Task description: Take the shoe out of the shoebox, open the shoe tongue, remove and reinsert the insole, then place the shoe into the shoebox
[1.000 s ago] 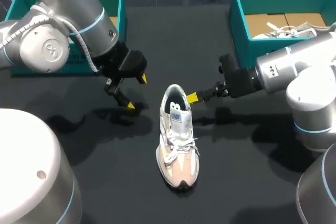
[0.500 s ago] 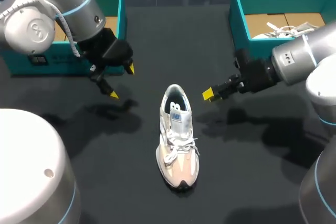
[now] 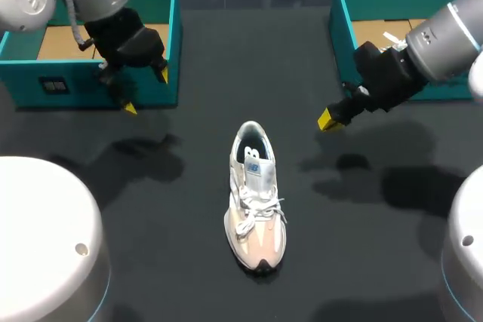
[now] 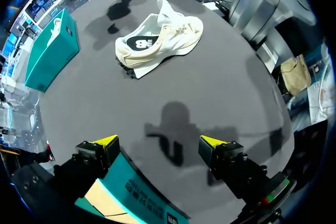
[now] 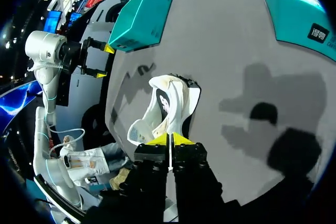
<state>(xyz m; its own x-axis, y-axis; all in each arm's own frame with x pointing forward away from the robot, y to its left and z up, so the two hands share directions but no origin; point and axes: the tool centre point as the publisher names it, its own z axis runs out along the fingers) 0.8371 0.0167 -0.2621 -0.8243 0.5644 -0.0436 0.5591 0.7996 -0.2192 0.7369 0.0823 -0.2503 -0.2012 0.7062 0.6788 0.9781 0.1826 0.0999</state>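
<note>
Shoe (image 3: 255,201) upright on the tabletop (image 3: 362,262), toe toward us, between left shoebox (image 3: 172,35) and right shoebox (image 3: 343,43). Our left end effector (image 3: 146,91) hangs spread open beside left shoebox. Our right end effector (image 3: 327,119) is pinched closed, holding nothing.

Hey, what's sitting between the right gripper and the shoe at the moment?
Nothing. In the head view, only bare dark table separates the right gripper from the shoe.

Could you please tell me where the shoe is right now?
In the head view the shoe stands upright mid-table, toe toward the robot, roughly midway between the left shoebox and the right shoebox, nearer the robot than both.
</note>
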